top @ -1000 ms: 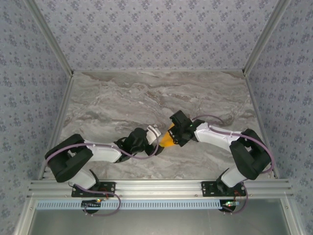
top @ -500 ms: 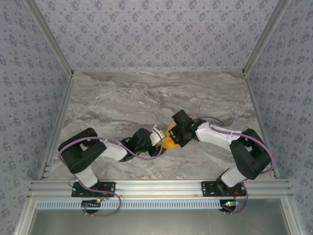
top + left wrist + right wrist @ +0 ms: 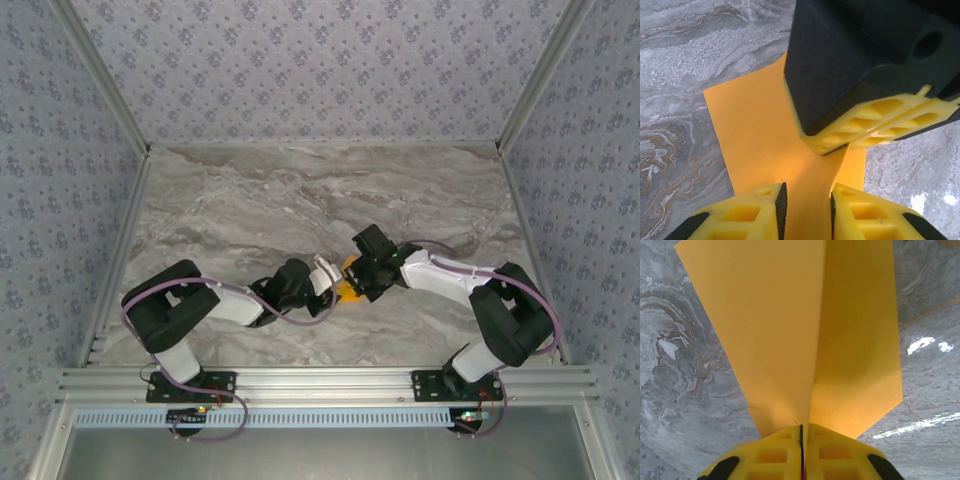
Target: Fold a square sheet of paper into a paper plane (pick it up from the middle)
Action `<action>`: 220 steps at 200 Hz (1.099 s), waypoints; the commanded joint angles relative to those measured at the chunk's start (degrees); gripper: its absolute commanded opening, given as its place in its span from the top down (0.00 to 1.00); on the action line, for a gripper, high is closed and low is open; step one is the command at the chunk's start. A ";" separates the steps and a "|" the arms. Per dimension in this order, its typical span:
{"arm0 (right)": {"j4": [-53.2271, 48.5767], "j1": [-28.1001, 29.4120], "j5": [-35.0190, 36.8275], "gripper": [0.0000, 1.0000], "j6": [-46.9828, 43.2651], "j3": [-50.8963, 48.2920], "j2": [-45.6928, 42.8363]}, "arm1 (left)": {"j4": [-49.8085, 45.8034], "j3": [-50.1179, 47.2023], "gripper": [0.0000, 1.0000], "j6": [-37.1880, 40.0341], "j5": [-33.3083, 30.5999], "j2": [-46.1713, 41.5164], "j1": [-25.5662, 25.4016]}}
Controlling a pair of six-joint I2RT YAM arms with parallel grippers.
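Marble tabletop [image 3: 250, 200], flowery wallpaper all round. Right gripper [image 3: 801, 436] is clamped tight on the folded orange paper [image 3: 785, 325], which fans out ahead of its tips. Left gripper [image 3: 806, 197] sits opposite, jaws narrow, straddling the paper's ridge, not pinching yet. I'd close squarely on the crease, no twisting. Plenty of bare table either side, edges far off.

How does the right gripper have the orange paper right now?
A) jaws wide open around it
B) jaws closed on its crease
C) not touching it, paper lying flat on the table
B: the right wrist view shows the right gripper with its jaws pressed together and the folded paper standing out from between them at the crease.
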 commanded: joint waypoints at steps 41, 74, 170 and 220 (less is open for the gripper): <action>-2.25 -3.09 -1.00 0.53 -6.18 0.13 -2.30 | -1.05 0.93 0.76 -2.12 0.16 0.59 -0.14; -2.63 -5.01 -1.28 0.39 -13.02 -0.43 -5.18 | -4.48 1.17 0.77 -8.11 0.07 -1.12 -0.14; 6.39 -7.78 1.56 0.30 -28.11 -13.33 -22.13 | -13.09 5.15 0.86 -35.60 2.53 -3.30 -0.13; 16.36 -8.46 -3.12 0.37 -29.21 -18.13 -20.80 | -12.93 7.03 0.87 -47.74 6.22 -1.79 -0.18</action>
